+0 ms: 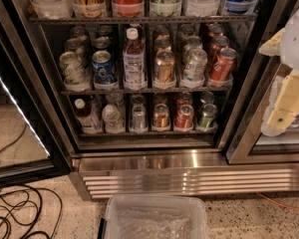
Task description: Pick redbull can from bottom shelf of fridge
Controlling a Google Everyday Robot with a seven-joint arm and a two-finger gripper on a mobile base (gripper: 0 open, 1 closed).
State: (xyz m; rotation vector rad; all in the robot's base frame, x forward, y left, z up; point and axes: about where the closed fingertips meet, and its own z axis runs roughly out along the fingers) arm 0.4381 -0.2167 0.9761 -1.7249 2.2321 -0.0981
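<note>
The fridge (154, 158) stands open, with a dark interior and racks of drinks. On the bottom shelf (144, 131) a slim silvery redbull can (139, 116) stands third from the left. It is between a small clear bottle (112, 117) and a gold-copper can (161, 116). A red can (184, 116) and a green can (207, 114) follow to the right. My gripper (284, 108), white and pale yellow, hangs at the right edge of the view. It is in front of the right door frame, well right of the redbull can and apart from it.
The taller rack above holds several cans and a bottle (133, 56). The open glass door (15, 108) is at the left. The ribbed steel grille (189, 179) is below. A clear plastic bin (154, 218) sits on the floor in front, with black cables (15, 213) at the lower left.
</note>
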